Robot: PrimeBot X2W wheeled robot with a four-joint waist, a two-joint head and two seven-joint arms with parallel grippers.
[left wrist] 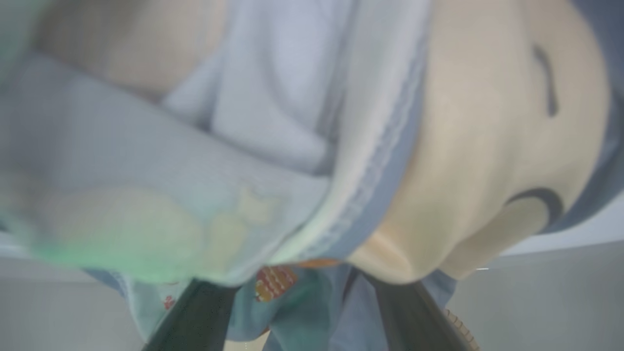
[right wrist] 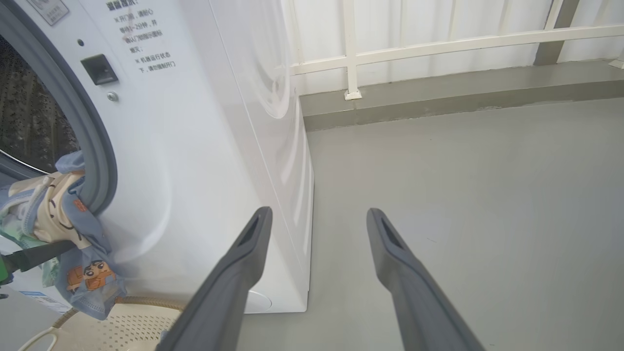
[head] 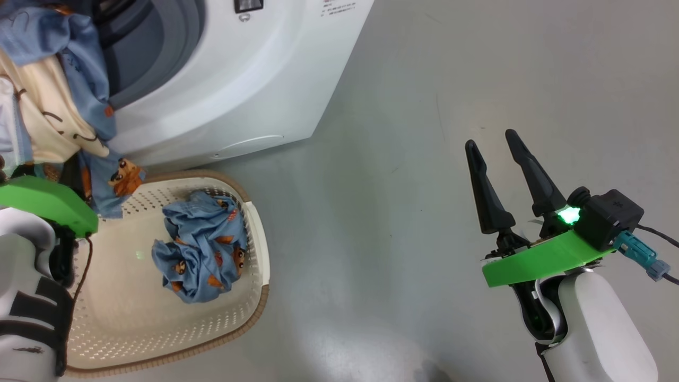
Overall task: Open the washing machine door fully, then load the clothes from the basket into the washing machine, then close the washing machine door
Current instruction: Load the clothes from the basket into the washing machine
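The washing machine (head: pixel 238 79) stands at the top of the head view with its round mouth uncovered, and the grey rubber ring (right wrist: pixel 92 146) and the holed steel drum (right wrist: pixel 29 107) show in the right wrist view. A blue and cream garment (head: pixel 48 106) with small orange prints hangs out of the lower edge of that mouth, its tail dangling over the near corner of the basket (head: pixel 262 249). The left gripper (left wrist: pixel 287 297) is right up against this garment: its two dark fingers (left wrist: pixel 195 321) stand wide apart, with the cloth bunched over and between them, so close that the left wrist view is blurred. Whether the cloth is pinched at all cannot be told. The basket sits on the grey floor (head: pixel 424 106), just in front of the machine. A crumpled blue bundle (head: pixel 201 249) of the same printed fabric lies in it. The right gripper (head: pixel 490 139) hangs well apart to the right over bare floor, its fingers spread and empty, pointing past the machine's side toward a white railing (right wrist: pixel 438 44).
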